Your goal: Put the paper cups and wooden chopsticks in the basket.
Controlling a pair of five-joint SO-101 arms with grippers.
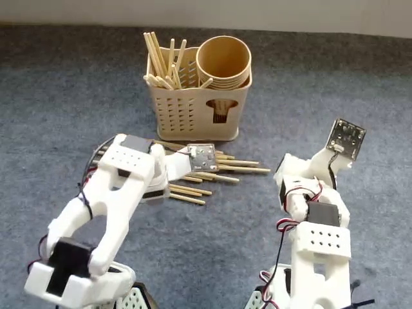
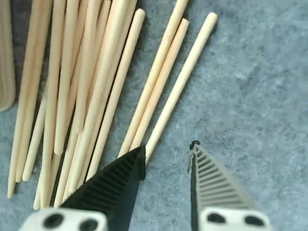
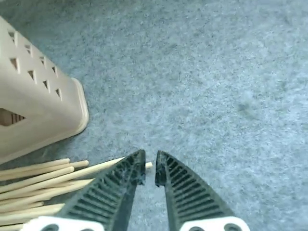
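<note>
Cups look done: the paper cups (image 1: pixel 223 61) sit stacked inside the basket (image 1: pixel 193 112), w/ stowed chopsticks (image 1: pixel 164 61) upright in the compartment beside them. So I judge I'm on the chopstick step. The loose chopsticks (image 1: pixel 215 172) lie on the carpet (image 1: pixel 64 96) just in front of the basket. My left gripper (image 2: pixel 166 156) hangs over them, jaws moderately apart, empty. The right gripper (image 3: pixel 150 172) is near the basket's front corner, jaws all but closed, holding nothing. Next, imo: lower left, straddle 1–2 sticks, close.
</note>
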